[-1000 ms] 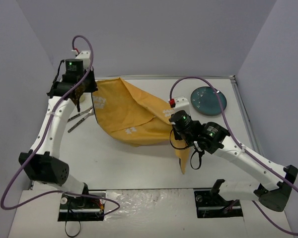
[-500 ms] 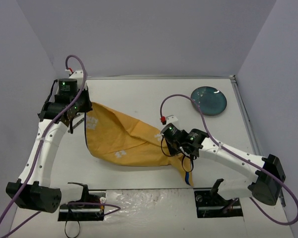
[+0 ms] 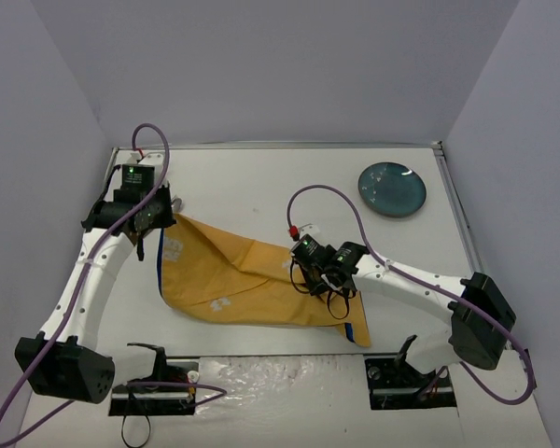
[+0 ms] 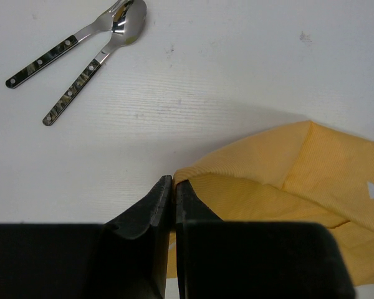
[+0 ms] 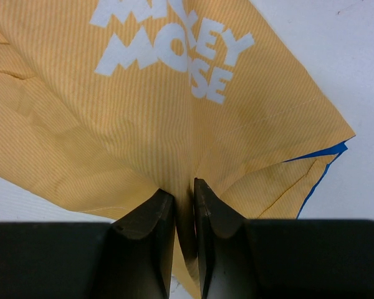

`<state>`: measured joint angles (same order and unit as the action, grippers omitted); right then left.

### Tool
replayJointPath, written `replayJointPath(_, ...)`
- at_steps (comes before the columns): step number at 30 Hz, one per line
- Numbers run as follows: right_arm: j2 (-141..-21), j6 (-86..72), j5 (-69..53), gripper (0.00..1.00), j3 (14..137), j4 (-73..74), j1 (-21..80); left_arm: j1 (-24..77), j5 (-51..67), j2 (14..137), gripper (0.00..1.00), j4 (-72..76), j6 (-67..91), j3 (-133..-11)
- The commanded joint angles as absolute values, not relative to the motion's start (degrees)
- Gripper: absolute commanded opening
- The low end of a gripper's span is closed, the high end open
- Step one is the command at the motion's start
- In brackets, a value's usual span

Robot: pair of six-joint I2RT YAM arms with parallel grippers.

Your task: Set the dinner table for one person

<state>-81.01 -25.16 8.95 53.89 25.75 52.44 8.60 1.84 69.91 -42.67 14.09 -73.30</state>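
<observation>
Left tool (image 4: 173,182) clamped on a corner of the cloth (image 3: 224,275), cutlery (image 4: 75,88) beyond | cloth limp, light, likely to sag: keep your grip at its edges | right tool (image 5: 184,192) pinching its near-right fold | plate (image 3: 392,189) far right | desk (image 3: 252,177) rigid, fixed, under everything

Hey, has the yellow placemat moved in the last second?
Yes. The placemat has slid toward the near edge of the dinner table, away from the blue plate, which stayed put.
</observation>
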Motion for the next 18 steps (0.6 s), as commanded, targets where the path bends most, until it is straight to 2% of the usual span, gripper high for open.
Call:
replayJointPath(1,-80.3,-24.1,9.0,0.14,55.0,24.9,51.9,8.3,0.6,68.5,0.00,-39.1,14.7,-74.7)
replayJointPath(3,-79.8,-24.0,9.1,0.13,54.7,25.0,51.8,8.3,0.5,68.8,0.00,-39.0,14.6,-74.9)
replayJointPath(6,-78.4,-23.6,9.9,0.00,55.5,25.8,51.3,8.3,0.5,69.4,0.00,-39.0,14.5,-75.6)
replayJointPath(11,-76.5,-20.6,17.0,0.00,63.0,31.8,50.9,8.3,0.6,70.7,0.00,-40.0,14.2,-81.7)
replayJointPath(18,-75.4,-11.5,27.2,0.00,81.2,38.7,49.0,8.3,0.6,71.5,0.00,-42.2,12.4,-98.2)
